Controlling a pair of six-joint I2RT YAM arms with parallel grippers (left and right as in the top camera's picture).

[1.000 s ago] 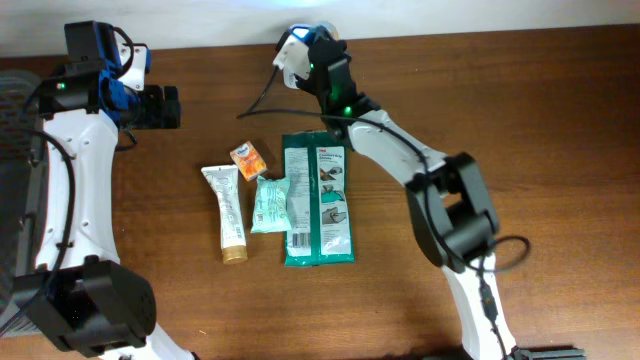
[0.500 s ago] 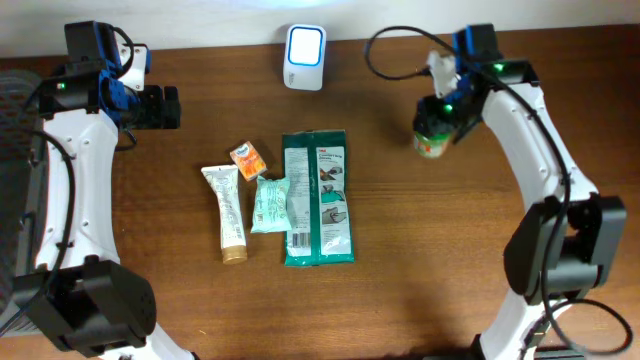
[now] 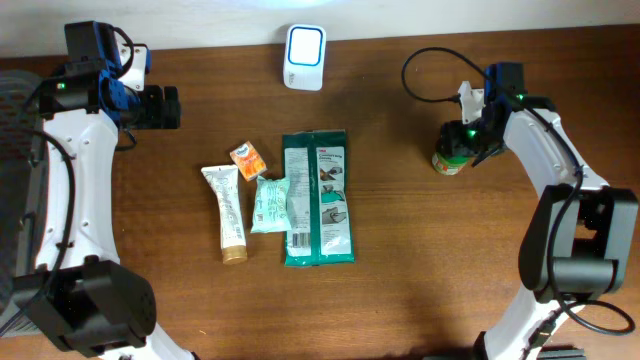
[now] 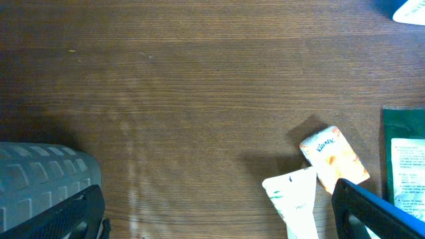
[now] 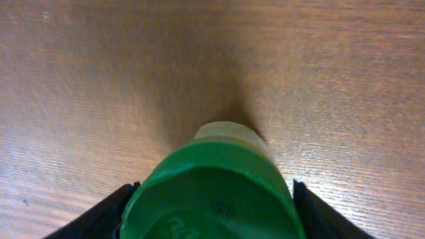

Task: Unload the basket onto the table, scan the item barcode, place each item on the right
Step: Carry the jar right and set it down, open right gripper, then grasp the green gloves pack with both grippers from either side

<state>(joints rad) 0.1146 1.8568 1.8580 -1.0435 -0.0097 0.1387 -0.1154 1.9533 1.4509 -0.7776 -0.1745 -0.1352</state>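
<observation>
Table [image 3: 420, 270], dark wood grain. The item, a small jar [image 3: 450, 161] with a green lid [image 5: 212, 179] and a pale body, stands upright at the right side of the table, well apart from the scanner [image 3: 304, 45], which is a white unit with a lit blue face at the far edge near the middle. The right gripper [image 5: 214, 211] is directly over the jar. In the right wrist view its two dark fingers [image 5: 106, 212] flank the lid, one on each side and very close to its rim. Whether they pinch the lid or merely stand beside it cannot be told from these views (the contact lines fall at the bottom edge of the frame). The left gripper [image 3: 170, 107] hangs at the far left of the table with its jaws spread wide and nothing between them; the left wrist view shows mostly bare wood in the gap. Four other items lie grouped near the centre: a large green wipes packet [image 3: 318, 198], a pale green sachet [image 3: 269, 203] touching its left edge, a white tube [image 3: 228, 212] just left of the sachet, and a small orange packet [image 3: 247, 160] above the tube and sachet. A grey ribbed bin [image 4: 40, 179] sits at the left border. A black cable [image 3: 425, 60] loops above the right arm.
</observation>
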